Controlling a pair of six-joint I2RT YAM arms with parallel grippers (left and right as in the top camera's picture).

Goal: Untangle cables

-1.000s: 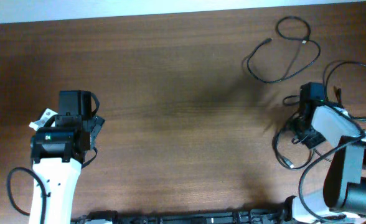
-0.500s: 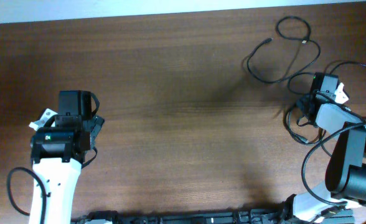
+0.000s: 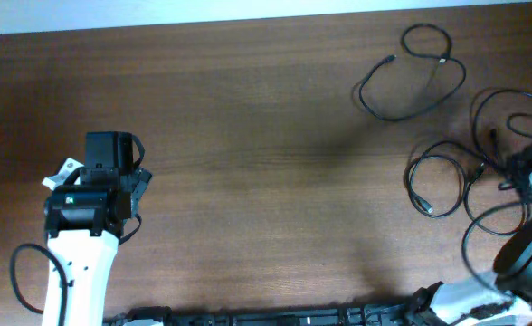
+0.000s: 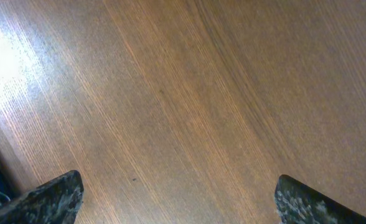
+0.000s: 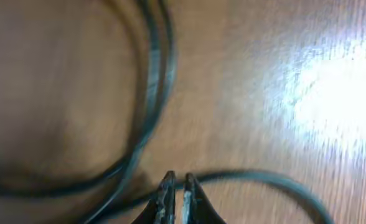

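Three thin black cables lie at the table's right side in the overhead view. One loose loop (image 3: 402,119) lies at the far right back. A smaller loop (image 3: 409,181) lies below it. A third cable (image 3: 473,113) curls in wide loops by the right edge. My right gripper (image 3: 522,168) is at the right edge among those loops. In the right wrist view its fingers (image 5: 175,182) are shut, with a cable (image 5: 264,177) running through their tips and a doubled loop (image 5: 152,81) beyond. My left gripper (image 4: 177,199) is open over bare wood; it also shows at the overhead view's left (image 3: 112,149).
The wooden table's far edge (image 3: 203,25) runs along the top. Thick black arm wires (image 3: 17,272) hang by the right arm base (image 3: 483,244) and the left arm. The right table edge is close to my right gripper.
My right gripper has moved up and then right to the table's edge, dragging cable with it. The bunched cables have spread into separate loops. The left arm has not moved.
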